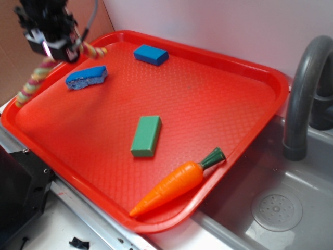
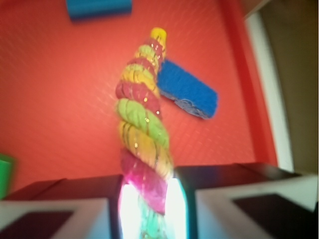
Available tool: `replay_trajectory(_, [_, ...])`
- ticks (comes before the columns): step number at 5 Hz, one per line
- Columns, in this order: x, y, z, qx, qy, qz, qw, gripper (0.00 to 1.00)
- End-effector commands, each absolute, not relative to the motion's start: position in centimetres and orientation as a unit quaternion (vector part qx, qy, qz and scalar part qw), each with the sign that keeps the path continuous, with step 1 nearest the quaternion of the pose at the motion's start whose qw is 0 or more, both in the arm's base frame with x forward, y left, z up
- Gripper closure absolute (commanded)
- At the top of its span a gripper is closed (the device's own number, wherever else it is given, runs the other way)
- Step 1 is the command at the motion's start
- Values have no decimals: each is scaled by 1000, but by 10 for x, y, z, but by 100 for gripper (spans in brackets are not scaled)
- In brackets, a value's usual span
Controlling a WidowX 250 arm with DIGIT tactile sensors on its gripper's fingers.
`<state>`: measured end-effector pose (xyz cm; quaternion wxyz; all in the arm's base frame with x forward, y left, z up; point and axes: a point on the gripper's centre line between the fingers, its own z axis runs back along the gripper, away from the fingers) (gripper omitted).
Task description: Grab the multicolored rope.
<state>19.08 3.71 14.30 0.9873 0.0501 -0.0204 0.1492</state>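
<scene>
1. The black robot gripper (image 1: 52, 44) has its jaws clamped on the twisted pink, yellow and green soft rope (image 2: 142, 124).
2. The rope hangs above the red plastic tray (image 1: 218, 104) (far-left corner), beside the blue sponge (image 1: 86, 77).

we see the gripper (image 1: 58, 51) at the upper left corner of the exterior view, raised above the far left corner of the tray. its black body is only partly in frame, with a grey cable curving up from its right side. the gripper points downward. in the wrist view the two fingers (image 2: 75, 209) sit along the bottom edge, one on each side, dark with pale lower faces. they are drawn close together and clamp the multicolored rope (image 2: 142, 124) between their inner faces, so the rope is pinched and hangs from the gripper on both sides.
</scene>
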Motion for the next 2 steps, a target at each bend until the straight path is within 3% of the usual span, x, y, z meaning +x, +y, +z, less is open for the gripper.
replay_trajectory(1, [190, 4, 213, -5, -96, 166, 981, 100])
replay_trajectory(2, [188, 2, 210, 18, -105, 172, 979, 100])
